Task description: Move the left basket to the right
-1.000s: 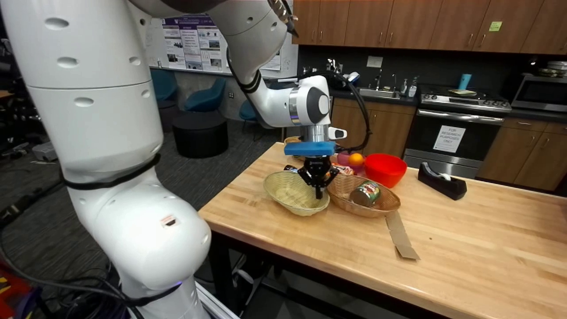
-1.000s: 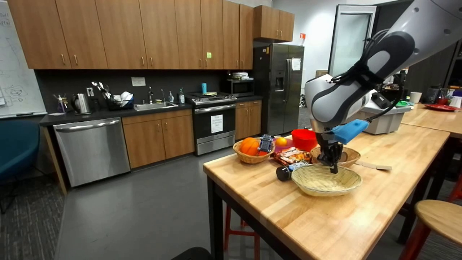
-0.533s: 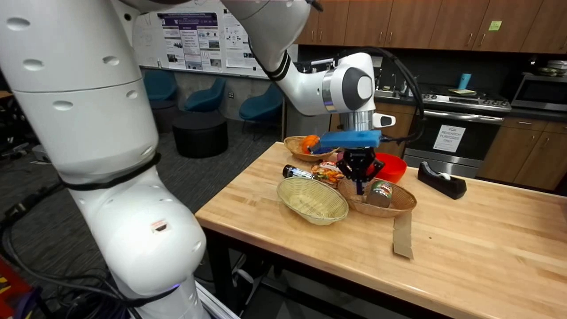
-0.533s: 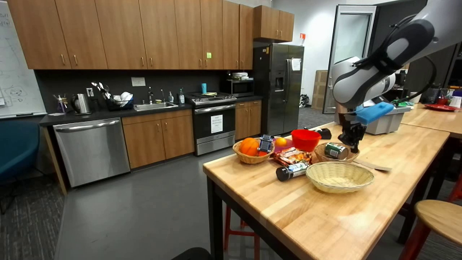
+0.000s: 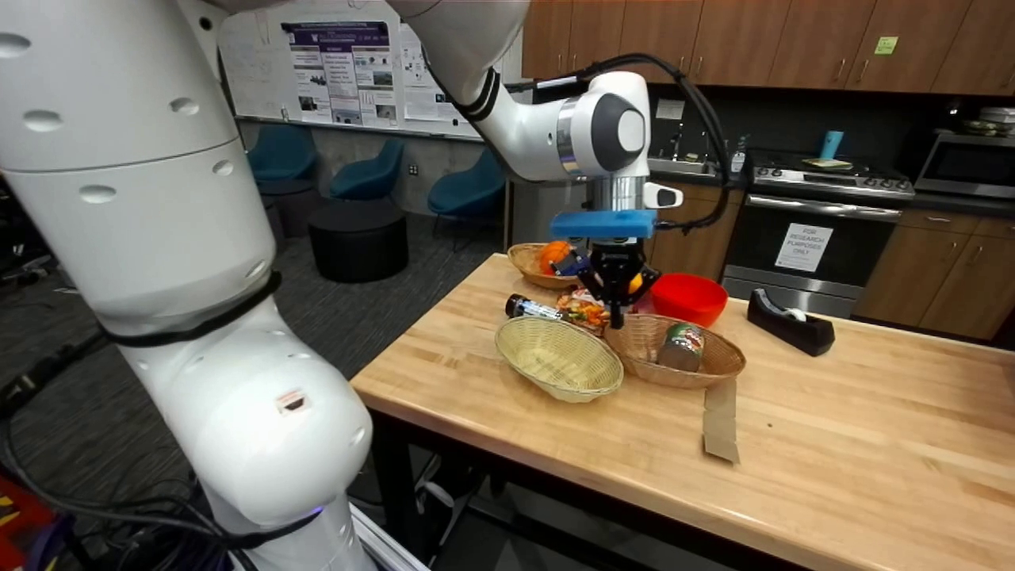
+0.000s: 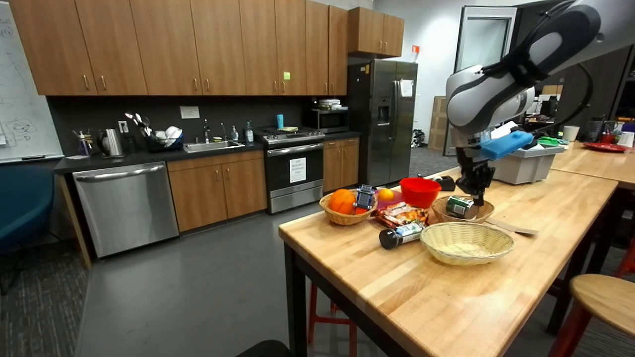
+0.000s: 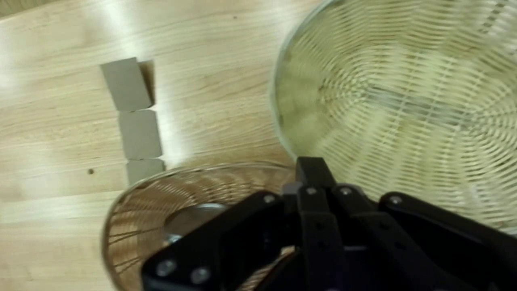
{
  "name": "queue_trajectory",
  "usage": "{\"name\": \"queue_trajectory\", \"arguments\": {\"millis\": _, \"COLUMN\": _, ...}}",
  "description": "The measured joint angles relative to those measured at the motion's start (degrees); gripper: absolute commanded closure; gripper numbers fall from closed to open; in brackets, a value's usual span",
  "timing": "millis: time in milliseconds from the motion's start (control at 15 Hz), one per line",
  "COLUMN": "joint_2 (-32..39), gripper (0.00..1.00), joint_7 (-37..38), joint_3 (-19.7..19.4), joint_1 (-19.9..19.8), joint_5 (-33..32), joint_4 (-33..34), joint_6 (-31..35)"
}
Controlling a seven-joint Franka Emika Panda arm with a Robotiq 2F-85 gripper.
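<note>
1. Pale basket (image 5: 558, 355): on tbl (image 5: 840, 444), just L of brown basket (image 5: 641, 342) in an ext. view; contact unclear.
2. Gripper (image 5: 616, 317): fingertips together, nothing held, above brown basket.
3. Status: completion unconf., end spot unstated; if R of brown basket req'd, move prob. remains.

- In an exterior view I see my gripper (image 5: 616, 321), fingers together, near the rim of the brown basket (image 5: 644, 341).
- The pale basket (image 5: 559, 361) sits on the surface (image 5: 840, 428), just left of that.
- A can (image 5: 681, 347) lies in the brown basket.
- The red bowl (image 5: 688, 298) stands just behind it.
- Cardboard (image 5: 720, 424) lies just in front.
</note>
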Motion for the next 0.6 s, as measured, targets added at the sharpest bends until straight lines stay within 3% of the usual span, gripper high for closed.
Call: {"name": "queue_trajectory", "arguments": {"millis": 600, "joint_2": -0.21, "gripper": 1.0, "joint_7": 3.96, "joint_3": 8.32, "joint_1": 8.15, "joint_5": 7.44, "joint_4": -12.11, "joint_6": -0.09}}
